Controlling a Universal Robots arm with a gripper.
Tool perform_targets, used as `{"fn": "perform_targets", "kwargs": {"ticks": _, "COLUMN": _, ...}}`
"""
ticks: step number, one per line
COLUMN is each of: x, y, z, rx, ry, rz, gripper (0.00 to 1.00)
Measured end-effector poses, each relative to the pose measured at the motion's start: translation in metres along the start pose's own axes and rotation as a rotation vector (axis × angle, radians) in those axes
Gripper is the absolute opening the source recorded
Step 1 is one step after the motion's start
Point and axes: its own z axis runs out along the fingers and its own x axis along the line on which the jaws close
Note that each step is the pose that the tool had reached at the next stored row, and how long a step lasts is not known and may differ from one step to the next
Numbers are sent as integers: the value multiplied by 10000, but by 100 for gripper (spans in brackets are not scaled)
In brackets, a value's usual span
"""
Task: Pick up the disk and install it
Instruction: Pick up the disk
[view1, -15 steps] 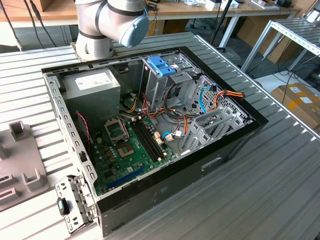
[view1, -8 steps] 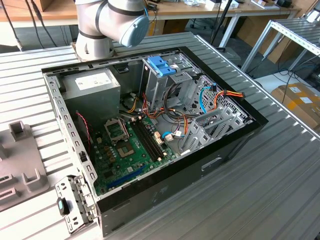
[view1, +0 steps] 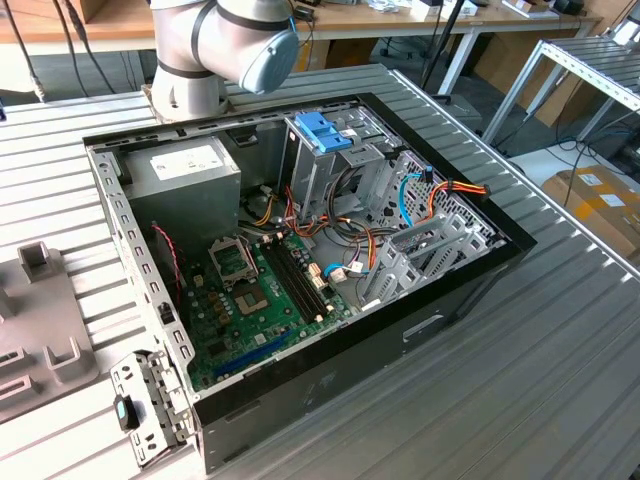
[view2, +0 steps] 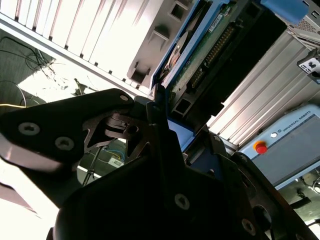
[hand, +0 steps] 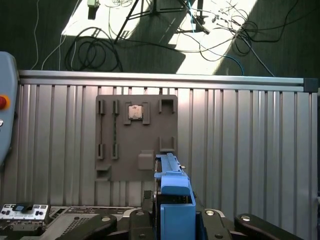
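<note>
Pick-up looks done from my end. The claw (hand: 175, 217) is closed on the disk (hand: 172, 185), w/ a jaw on either side of it. The disk hangs over the near edge of the grey tray (hand: 120, 150). It seems clear of the tray, which looks well below it in the first wrist view, tho I can't confirm the gap. So I'd call this the carry phase, install not yet done.

The PC case (view1: 350, 370) sits open just beside the tray on the ribbed worktop (hand: 250, 150).

Next move, imo, calls for a firm grip and getting the rails square w/ the drive bay before any push. Cables (view1: 440, 190) crowd the case interior and could snag.

Disk itself is a flat slab w/ blue plastic rails along its edges and a blue end piece nearest the claw. The second wrist view has it edge-on, showing a green board (view2: 200, 62) w/ a row of connector pins on one face. A small chip (hand: 136, 112) lies in another pocket of the tray.
</note>
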Motion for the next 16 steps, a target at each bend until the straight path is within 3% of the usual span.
{"fn": "perform_targets", "kwargs": {"ticks": 9, "x": 3, "y": -149, "z": -6, "rx": 1, "ry": 0, "rz": 1, "gripper": 37}}
{"fn": "perform_targets", "kwargs": {"ticks": 16, "x": 5, "y": -228, "z": -9, "rx": 0, "ry": -1, "rz": 0, "gripper": 37}}
